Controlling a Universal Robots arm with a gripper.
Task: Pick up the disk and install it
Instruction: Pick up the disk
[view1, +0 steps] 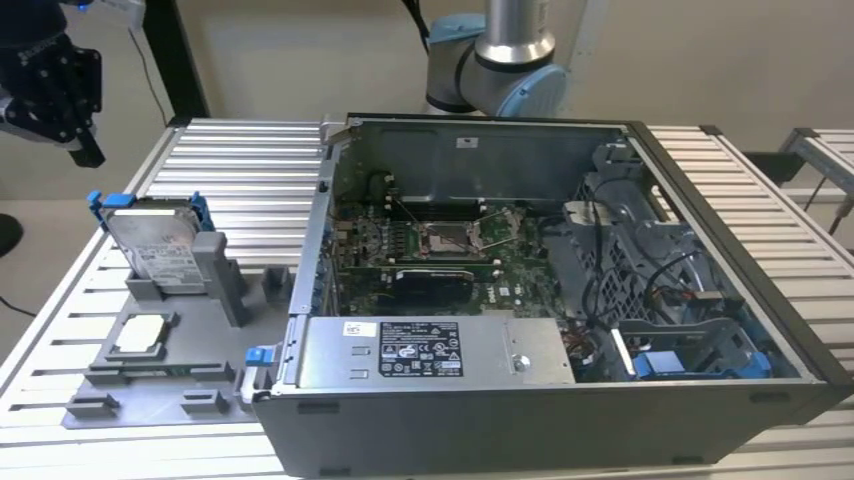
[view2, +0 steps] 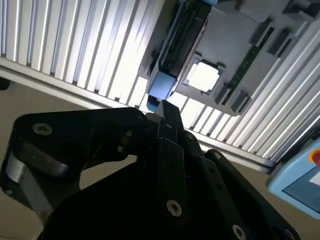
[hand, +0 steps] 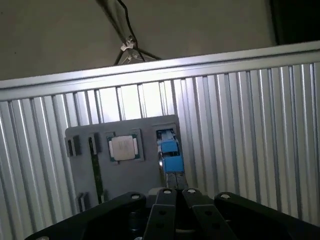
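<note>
High at the exterior view's left, the black tool (view1: 87, 155) hangs in the air above the far corner of the ribbed metal surface (view1: 240, 170), with its tip pointing down. Its fingers are pressed together and nothing is between them. The arm's grey base (view1: 514, 70) stands behind the open computer case (view1: 534, 435), well apart from the tool.

The disk (view1: 158, 245) stands upright on its edge in a slot of a grey holder (view1: 174, 385), near the exterior view's left side of the surface. Its silver face with the white label is turned toward the camera, and blue rails run along both its sides. The print on the label is too small to read. In both wrist views the tool (view2: 167, 107) (hand: 175, 182) looks down on the thin upper edge of the disk (view2: 175, 45) (hand: 170, 150), and it does not touch it.

A small square chip (view1: 144, 335) lies flat on the same holder, in front of the disk; it shows also in both wrist views (view2: 204, 76) (hand: 123, 146). Inside the case, at its front, sits a large grey box (view1: 427, 350) with a black label; its white print cannot be read either.

Between the tool and the disk is free air. The holder sits just beside the case's outer wall on one side, and on the other side only a narrow band of surface lies before the edge. Behind the holder the surface is bare up to its far edge.
</note>
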